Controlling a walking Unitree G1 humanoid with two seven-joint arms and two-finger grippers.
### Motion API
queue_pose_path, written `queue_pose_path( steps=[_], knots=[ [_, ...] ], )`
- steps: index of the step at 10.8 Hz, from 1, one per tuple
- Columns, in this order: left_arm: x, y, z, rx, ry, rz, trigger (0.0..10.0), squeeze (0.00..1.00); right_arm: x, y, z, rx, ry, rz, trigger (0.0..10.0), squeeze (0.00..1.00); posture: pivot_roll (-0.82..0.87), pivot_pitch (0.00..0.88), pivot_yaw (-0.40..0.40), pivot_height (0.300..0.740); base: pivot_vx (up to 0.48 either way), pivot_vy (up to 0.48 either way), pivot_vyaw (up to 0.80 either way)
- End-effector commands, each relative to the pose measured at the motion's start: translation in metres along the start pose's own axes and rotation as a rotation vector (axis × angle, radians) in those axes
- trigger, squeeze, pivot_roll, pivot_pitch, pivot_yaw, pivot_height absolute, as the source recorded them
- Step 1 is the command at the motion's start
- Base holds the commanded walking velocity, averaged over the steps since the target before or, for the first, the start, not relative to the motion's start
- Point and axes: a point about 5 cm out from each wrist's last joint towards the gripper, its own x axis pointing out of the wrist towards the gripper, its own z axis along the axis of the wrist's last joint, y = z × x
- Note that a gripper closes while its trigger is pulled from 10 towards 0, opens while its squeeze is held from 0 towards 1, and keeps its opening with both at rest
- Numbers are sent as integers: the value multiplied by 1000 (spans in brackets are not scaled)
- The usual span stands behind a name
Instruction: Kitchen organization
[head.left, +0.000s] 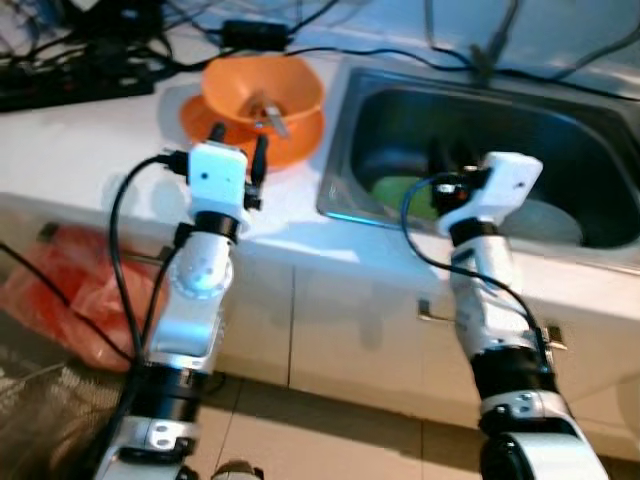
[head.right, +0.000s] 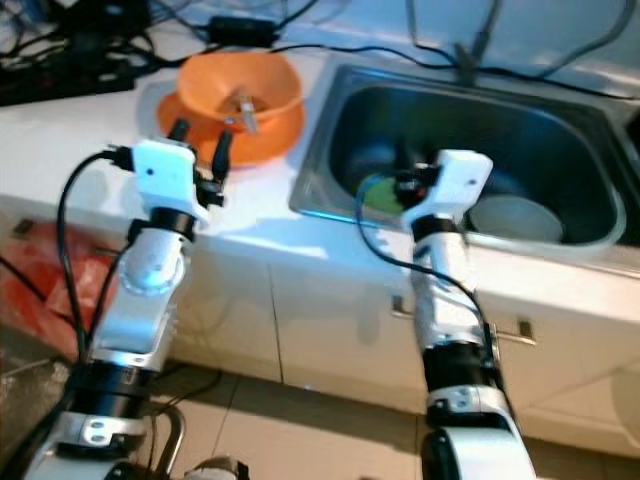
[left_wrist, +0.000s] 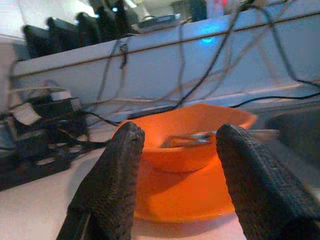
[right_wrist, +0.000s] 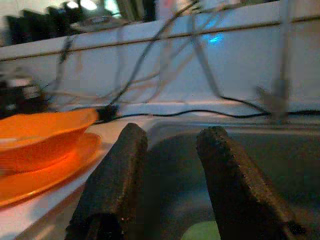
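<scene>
White counter (head.left: 90, 140): orange plate (head.left: 200, 118) beside sink (head.left: 350, 150), black cables (head.left: 60, 70) at back.

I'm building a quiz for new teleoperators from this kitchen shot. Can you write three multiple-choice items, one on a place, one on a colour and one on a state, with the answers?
1. Where does the orange bowl stand?
A. On an orange plate on the counter
B. Inside the sink
C. On the floor

2. What colour is the item under the right gripper in the sink?
A. Red
B. Green
C. Blue

3. How are the left gripper's fingers?
A. Shut on the bowl
B. Shut on a cable
C. Open, holding nothing

Answers:
1 A: the bowl, with a utensil in it, sits on the plate left of the sink.
2 B: a green item shows beside a white dish.
3 C: the left wrist view shows a wide gap between the fingers, with the bowl beyond.
</scene>
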Motion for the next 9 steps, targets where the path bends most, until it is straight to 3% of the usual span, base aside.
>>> queue_pose_path(
  steps=[1, 6, 9],
  knots=[
    [1, -2, 4, -8, -15, -8, 10000, 0, 0, -7, 2, -9, -4, -15, 10000, 0, 96, 121, -58, 740, 300, 0, 0],
    [1, -2, 5, -9, -18, -10, 10000, 0, 0, -7, 2, -7, -4, -16, 10000, 0, 95, 122, -58, 740, 300, 0, 0],
    [1, -4, 8, -24, -35, -23, 10000, 0, 0, -7, 2, -6, -5, -16, 10000, 0, 96, 121, -58, 740, 0, 0, 0]
  ],
)
